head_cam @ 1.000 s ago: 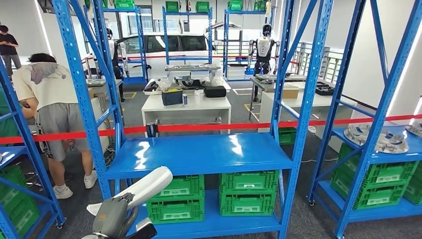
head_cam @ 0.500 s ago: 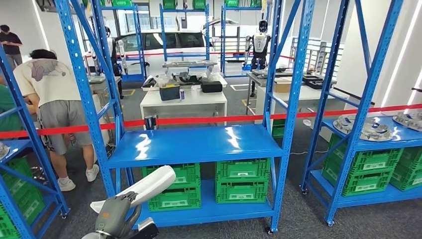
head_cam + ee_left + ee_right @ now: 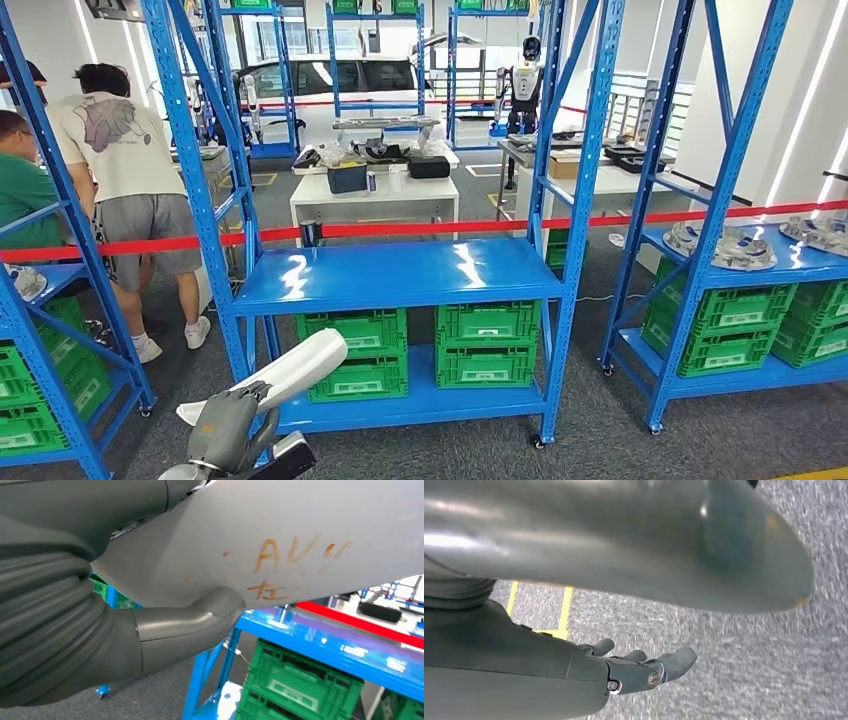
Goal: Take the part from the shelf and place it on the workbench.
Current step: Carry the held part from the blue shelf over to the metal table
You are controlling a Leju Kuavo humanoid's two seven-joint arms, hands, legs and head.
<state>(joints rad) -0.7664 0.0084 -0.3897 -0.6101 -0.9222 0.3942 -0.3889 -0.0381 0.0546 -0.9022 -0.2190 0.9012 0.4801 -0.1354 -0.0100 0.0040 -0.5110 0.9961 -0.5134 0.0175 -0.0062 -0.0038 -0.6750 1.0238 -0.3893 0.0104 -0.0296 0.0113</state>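
Observation:
My left hand (image 3: pixel 228 432) sits low in the head view and holds a long white curved part (image 3: pixel 290 372), which slants up and to the right over the floor. The left wrist view brings the same part (image 3: pixel 280 540) close, with orange writing on its pale surface and my thick grey thumb (image 3: pixel 190 625) pressed beneath it. My right hand (image 3: pixel 644 670) hangs over grey carpet, fingers stretched out with nothing in them.
A blue shelf rack (image 3: pixel 400 275) stands ahead, with green crates (image 3: pixel 485 345) on its lower level. Red tape (image 3: pixel 400 230) runs behind it. Two people (image 3: pixel 130 170) stand at the left. Another rack on the right holds metal parts (image 3: pixel 720 248). A white table (image 3: pixel 375 195) lies beyond.
The whole scene has shifted: the camera has moved, and the blue rack now looks a little farther off. My left hand still holds the white part the same way.

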